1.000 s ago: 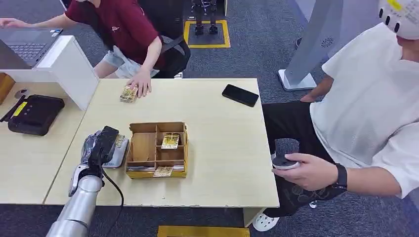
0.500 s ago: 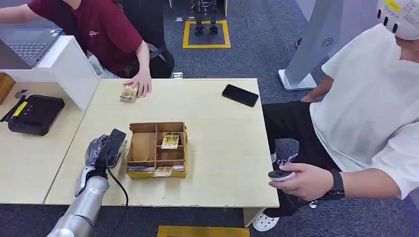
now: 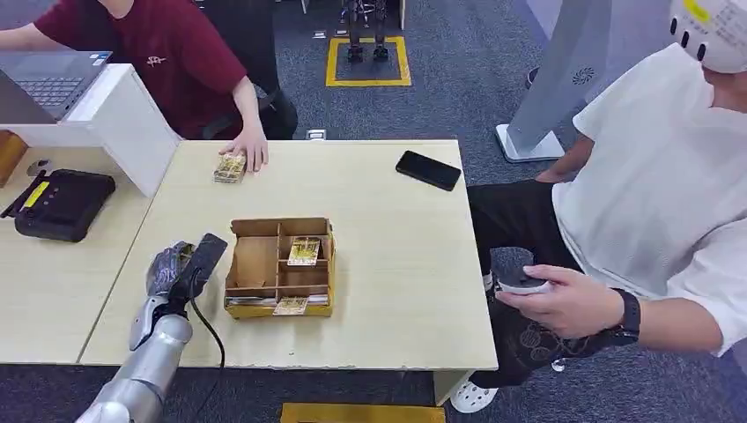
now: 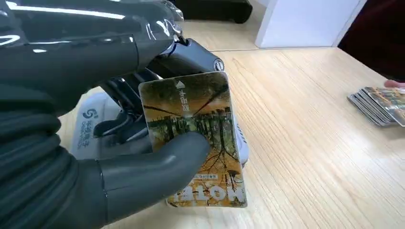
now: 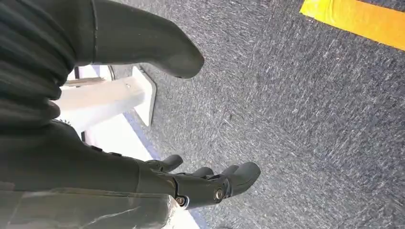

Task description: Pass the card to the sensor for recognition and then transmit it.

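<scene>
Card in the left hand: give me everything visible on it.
The card is a thin, glossy rectangle with rounded corners, printed with an orange-brown scene of dark bare trees, a small white arrow and characters at one end and large white letters at the other. The left hand pinches it, thumb pressed across its printed face, darker fingers behind. It hangs over the white sensor on the wooden table; contact between them cannot be judged.

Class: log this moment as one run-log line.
left robot hand: holds card | sensor: under card | right robot hand: empty, over floor
</scene>
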